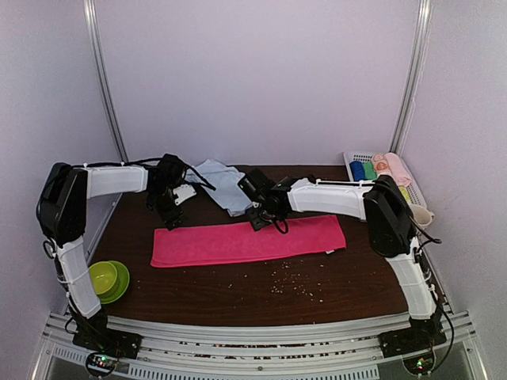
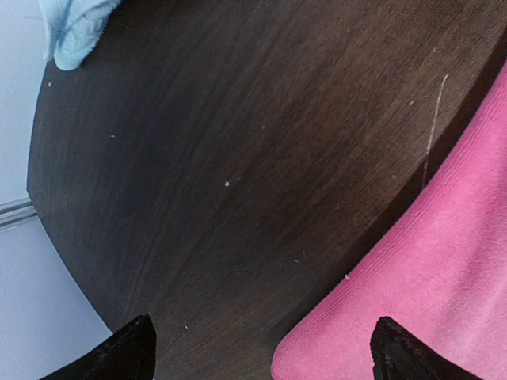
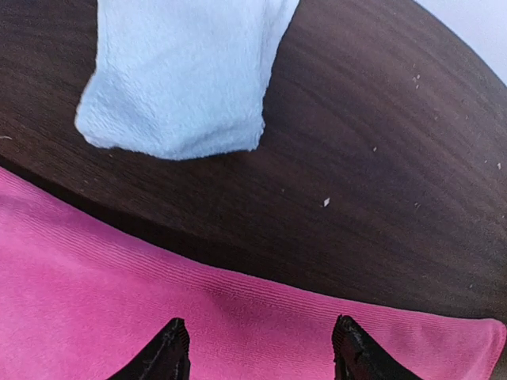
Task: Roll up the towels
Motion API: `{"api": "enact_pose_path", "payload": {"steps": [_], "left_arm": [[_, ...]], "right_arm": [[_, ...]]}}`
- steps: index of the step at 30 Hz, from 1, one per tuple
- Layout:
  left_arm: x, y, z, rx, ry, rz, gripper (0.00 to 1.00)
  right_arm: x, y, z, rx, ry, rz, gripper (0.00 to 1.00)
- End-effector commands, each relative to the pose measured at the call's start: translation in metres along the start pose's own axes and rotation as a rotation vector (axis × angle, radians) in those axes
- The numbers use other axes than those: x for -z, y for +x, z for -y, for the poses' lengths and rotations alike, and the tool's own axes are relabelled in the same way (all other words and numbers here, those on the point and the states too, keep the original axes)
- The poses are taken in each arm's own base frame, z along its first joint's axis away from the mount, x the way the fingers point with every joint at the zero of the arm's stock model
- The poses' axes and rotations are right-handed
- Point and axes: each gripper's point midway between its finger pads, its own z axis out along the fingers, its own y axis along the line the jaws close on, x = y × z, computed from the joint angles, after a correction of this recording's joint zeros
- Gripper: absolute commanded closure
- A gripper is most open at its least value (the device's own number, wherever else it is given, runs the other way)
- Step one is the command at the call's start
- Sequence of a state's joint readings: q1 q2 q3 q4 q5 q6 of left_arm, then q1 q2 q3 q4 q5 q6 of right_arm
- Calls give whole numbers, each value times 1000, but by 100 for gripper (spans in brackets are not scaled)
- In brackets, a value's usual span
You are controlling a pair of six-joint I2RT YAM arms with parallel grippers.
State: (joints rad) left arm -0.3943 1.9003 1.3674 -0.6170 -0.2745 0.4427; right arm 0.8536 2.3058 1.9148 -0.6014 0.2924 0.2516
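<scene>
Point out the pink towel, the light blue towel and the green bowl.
pink towel point(image 1: 249, 241), top external view, middle of the flat-spread cloth.
light blue towel point(image 1: 223, 182), top external view, centre of the crumpled cloth.
green bowl point(image 1: 103, 278), top external view, inside of the bowl.

You are looking at a robot test booth in a lab, not a home. Plain pale wall panels point(image 1: 261, 79) close in a dark wooden table point(image 1: 238, 289) on three sides. Metal poles point(image 1: 105, 79) rise at the back corners. The left arm point(image 1: 75, 261) and right arm point(image 1: 396, 229) are bolted to a slotted metal rail point(image 1: 261, 331), with cables trailing along them.
</scene>
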Motion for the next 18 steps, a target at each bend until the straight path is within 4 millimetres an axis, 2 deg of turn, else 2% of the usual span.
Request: {"api": "enact_pose_path", "payload": {"steps": [1,3,6,11,18], "left_arm": [[-6,-6,-21,21,-109,-8,3],[-12,-1,-21,3,-129,-36,4],[-18,9,-21,-31,-160,-75,4],[-28,25,-17,-89,-181,-140,4],[-26,32,-8,-168,-156,-185,5]], "right_arm": [[-7,-7,-1,-64,58,38,38],[-12,-3,1,-58,96,27,38],[-14,6,9,-32,158,5,43],[-7,21,19,39,242,-31,39],[3,47,24,170,317,-121,37]]}}
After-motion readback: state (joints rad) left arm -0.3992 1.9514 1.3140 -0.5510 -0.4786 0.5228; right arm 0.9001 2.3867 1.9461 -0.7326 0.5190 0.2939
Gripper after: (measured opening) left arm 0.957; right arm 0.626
